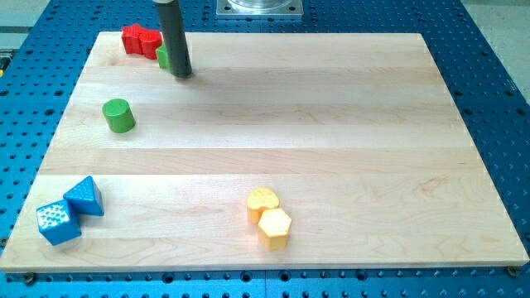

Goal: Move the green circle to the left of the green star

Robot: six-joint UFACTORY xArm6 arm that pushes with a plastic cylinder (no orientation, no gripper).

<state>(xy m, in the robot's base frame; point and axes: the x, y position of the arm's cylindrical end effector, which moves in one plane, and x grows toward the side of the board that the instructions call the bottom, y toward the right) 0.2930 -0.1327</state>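
Two green blocks matter here. The green circle (118, 115), a short upright cylinder, stands alone on the tabletop (331, 124), below my tip (182, 74) and a little toward the view's left, apart from it. The green star (163, 56) is mostly hidden behind the rod; only a green sliver shows at the tip's left, touching or nearly touching it, with the red block (141, 39) just beyond at the view's top left.

No hand exists on this rig, only the bare rod, so nothing opens, closes or holds; contact is a push from the side.

I judge the circle light, rigid and smooth-sided, likely to slide easily on the wood and to roll off the rod if struck off-centre, since its wall is curved. Best contact would be square on its lower side, pushing toward the view's top, aimed at the space left of the star, where the red block crowds things.

Blue blocks (70, 211) and yellow blocks (269, 217) lie far below, out of the way.
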